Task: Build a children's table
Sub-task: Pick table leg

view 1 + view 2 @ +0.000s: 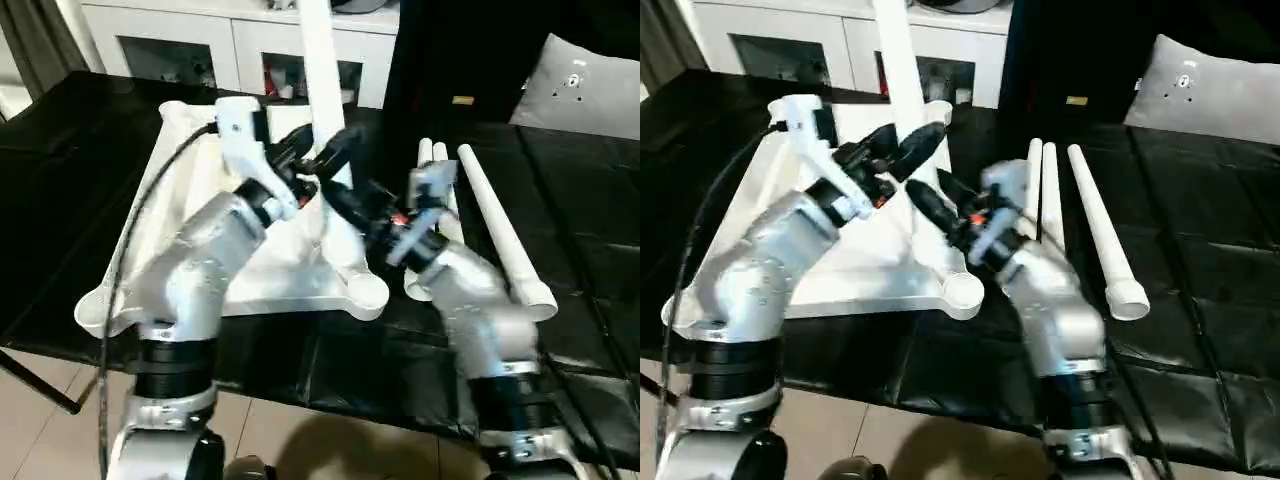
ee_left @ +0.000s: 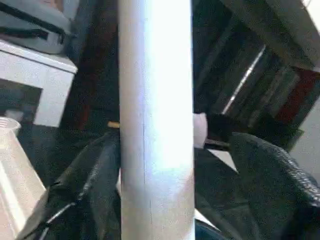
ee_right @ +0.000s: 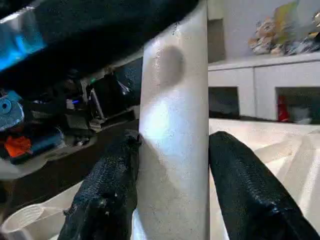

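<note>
- The top (image 1: 290,285) lies ribbed side up on the black surface (image 1: 580,230), in front of me, with round sockets at its corners.
- One leg (image 1: 322,75) stands upright over the top, between my two grippers.
- My left gripper (image 1: 318,152) has its fingers (image 2: 85,190) apart around the leg: one touches it, the other stands off.
- My right gripper (image 1: 345,205) sits lower on the same leg, fingers (image 3: 107,192) spread to either side, one touching; it isn't clamped, as far as I can judge.
- The leg looks like light, stiff, smooth plastic, so probably slippery; I'd take it low, near the socket.
- Count: one top, one upright leg and three spare legs (image 1: 495,230) lying side by side to my right.
</note>
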### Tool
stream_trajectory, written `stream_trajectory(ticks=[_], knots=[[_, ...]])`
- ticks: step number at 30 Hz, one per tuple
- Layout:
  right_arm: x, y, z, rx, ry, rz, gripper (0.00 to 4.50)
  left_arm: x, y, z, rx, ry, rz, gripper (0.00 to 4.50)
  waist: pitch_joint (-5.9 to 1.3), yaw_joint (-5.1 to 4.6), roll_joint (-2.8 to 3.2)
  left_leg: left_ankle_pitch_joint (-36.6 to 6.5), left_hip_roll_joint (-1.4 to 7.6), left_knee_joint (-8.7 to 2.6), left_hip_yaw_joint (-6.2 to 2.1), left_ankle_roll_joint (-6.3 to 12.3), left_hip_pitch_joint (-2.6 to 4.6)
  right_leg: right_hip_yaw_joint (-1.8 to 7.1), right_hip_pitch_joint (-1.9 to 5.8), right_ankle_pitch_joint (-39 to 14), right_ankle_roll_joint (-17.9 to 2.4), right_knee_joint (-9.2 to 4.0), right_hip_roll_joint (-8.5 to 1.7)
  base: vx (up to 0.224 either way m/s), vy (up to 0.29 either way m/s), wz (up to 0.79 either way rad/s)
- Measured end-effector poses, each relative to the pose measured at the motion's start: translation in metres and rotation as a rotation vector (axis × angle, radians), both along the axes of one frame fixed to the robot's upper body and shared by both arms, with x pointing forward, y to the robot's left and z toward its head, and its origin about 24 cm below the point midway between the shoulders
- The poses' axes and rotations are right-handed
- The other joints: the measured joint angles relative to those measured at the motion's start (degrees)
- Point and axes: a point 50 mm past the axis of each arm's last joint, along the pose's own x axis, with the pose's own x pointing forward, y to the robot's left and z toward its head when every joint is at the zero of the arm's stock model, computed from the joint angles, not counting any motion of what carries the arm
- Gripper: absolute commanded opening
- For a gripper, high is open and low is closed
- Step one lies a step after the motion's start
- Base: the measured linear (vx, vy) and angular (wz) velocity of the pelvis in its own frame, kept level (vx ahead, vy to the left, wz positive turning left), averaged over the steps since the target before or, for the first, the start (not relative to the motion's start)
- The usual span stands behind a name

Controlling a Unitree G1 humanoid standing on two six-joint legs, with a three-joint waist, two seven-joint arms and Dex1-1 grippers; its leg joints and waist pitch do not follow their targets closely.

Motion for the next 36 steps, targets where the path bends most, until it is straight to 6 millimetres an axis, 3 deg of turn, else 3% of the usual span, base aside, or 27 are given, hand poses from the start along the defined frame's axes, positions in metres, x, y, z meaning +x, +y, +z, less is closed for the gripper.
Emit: stream_trajectory(ticks=[9, 21, 36], knots=[[0.0032, 0.0015, -0.0048, -0.029, -0.06, -0.103, 1.81, 0.0037, -0.0036, 0.0032, -0.069, -0.028, 0.112, 2.86, 0.04, -0.1, -0.07, 0.0, 0.0, 0.0, 0.01, 0.06, 0.0, 0.01, 0.01, 0.1, 0.0, -0.06, 0.0, 0.0, 0.0, 0.0], [0.003, 0.0047, -0.0058, -0.037, -0.09, -0.116, 1.81, 0.0056, -0.0079, 0.0, -0.039, -0.044, 0.133, 1.93, 0.04, -0.16, -0.07, 0.1, 0.0, 0.0, 0.02, 0.12, 0.0, 0.01, 0.01, 0.2, 0.0, -0.07, 0.0, 0.0, 0.0, 0.0], [0.0037, 0.0045, -0.0095, -0.066, -0.097, -0.126, 1.8, 0.0078, -0.0081, -0.0044, -0.04, -0.022, 0.142, 1.8, 0.04, -0.17, -0.07, 0.1, 0.0, 0.01, 0.02, 0.16, 0.0, 0.01, 0.01, 0.2, 0.0, -0.05, 0.0, 0.0, 0.0, 0.0]])
